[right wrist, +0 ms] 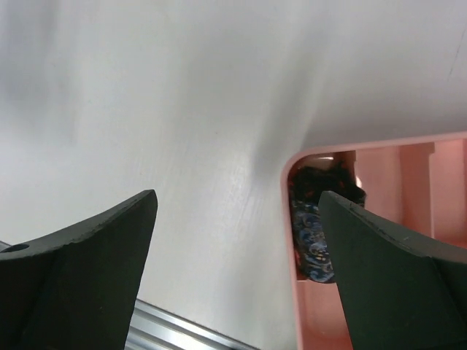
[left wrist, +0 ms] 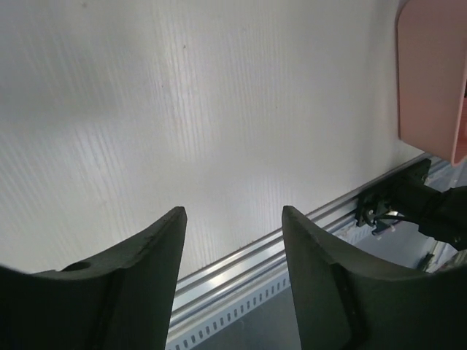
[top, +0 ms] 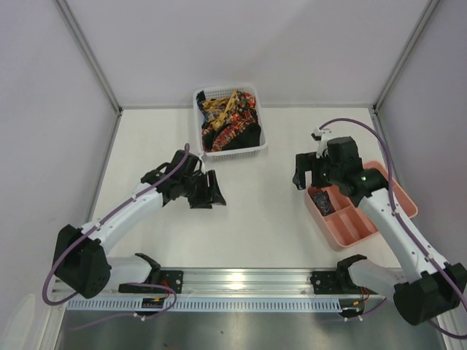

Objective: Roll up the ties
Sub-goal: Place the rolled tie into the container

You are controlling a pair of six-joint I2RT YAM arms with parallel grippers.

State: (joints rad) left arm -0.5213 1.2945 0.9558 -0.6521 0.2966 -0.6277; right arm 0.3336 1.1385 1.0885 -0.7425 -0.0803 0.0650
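Several patterned red, orange and yellow ties (top: pixel 228 120) lie heaped in the white basket (top: pixel 232 152) at the back of the table. A dark rolled tie (top: pixel 322 200) with blue pattern sits in the far-left compartment of the pink tray (top: pixel 379 175); the right wrist view shows it as the rolled tie (right wrist: pixel 312 233) inside the tray's corner (right wrist: pixel 288 219). My right gripper (top: pixel 300 179) (right wrist: pixel 237 200) hovers just left of that corner, open wide and holding nothing. My left gripper (top: pixel 215 191) (left wrist: pixel 233 215) is open over bare table, nothing between its fingers.
The aluminium rail (top: pixel 241 281) runs along the near edge, also visible as the rail (left wrist: pixel 292 240) in the left wrist view. A corner of the pink tray (left wrist: pixel 430 73) appears at that view's upper right. White walls enclose the table on three sides.
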